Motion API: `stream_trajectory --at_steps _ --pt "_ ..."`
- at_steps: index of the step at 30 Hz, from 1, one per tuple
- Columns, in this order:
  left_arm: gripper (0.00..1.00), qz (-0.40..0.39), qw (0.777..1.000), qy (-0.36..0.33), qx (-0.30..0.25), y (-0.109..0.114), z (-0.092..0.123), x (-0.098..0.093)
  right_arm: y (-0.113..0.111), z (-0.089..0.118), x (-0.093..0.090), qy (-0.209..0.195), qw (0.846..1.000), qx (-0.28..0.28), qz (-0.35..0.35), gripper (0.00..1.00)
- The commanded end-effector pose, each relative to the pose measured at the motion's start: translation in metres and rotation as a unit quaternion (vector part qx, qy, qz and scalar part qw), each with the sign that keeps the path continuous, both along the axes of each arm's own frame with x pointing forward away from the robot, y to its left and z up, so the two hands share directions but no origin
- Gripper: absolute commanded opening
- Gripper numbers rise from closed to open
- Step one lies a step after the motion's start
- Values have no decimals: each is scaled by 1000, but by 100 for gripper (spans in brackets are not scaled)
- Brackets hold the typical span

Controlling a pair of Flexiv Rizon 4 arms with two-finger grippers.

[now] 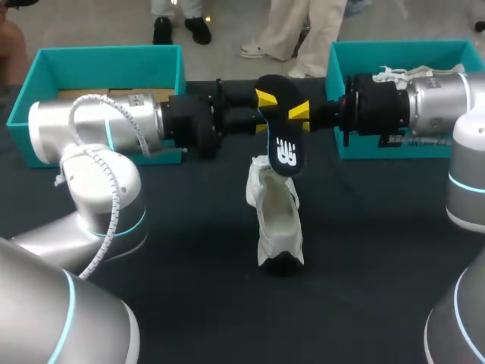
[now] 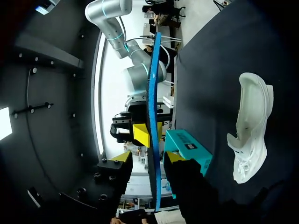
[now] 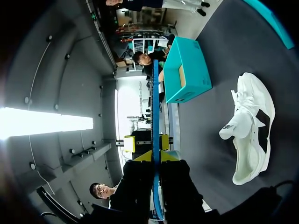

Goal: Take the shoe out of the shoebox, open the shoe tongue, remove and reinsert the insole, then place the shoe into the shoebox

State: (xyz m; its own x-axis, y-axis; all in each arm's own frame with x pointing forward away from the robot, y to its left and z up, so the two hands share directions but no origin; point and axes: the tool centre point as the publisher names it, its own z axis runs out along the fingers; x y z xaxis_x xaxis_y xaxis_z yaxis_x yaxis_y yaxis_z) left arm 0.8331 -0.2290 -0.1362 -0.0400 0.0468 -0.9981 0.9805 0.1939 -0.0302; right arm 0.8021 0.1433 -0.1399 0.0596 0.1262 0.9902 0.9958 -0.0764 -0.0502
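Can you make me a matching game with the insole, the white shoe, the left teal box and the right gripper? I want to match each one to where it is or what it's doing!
Things:
1. insole
2. white shoe
3. left teal box
4. right gripper

Places or states:
A. lying on the dark table
B. held up in the air
C. shut on the insole
D. at the far left edge

Pairs: 1-B, 2-A, 3-D, 4-C

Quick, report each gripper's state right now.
Left gripper: open, its fingers standing either side of the insole without clamping it.
Right gripper: shut on the insole, which hangs above the shoe.
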Motion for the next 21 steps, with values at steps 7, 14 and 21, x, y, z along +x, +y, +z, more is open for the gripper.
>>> stream_trajectory --at_steps 7,14,21 --pt "31 4 1000 2 2 -5 -5 4 6 0 -2 1 1000 2 3 0" --pt "12 3 1000 4 5 -6 -7 5 8 -1 -4 3 1000 4 5 0" --pt "0 2 1000 8 6 -6 -8 5 9 0 -5 1 1000 6 7 0"
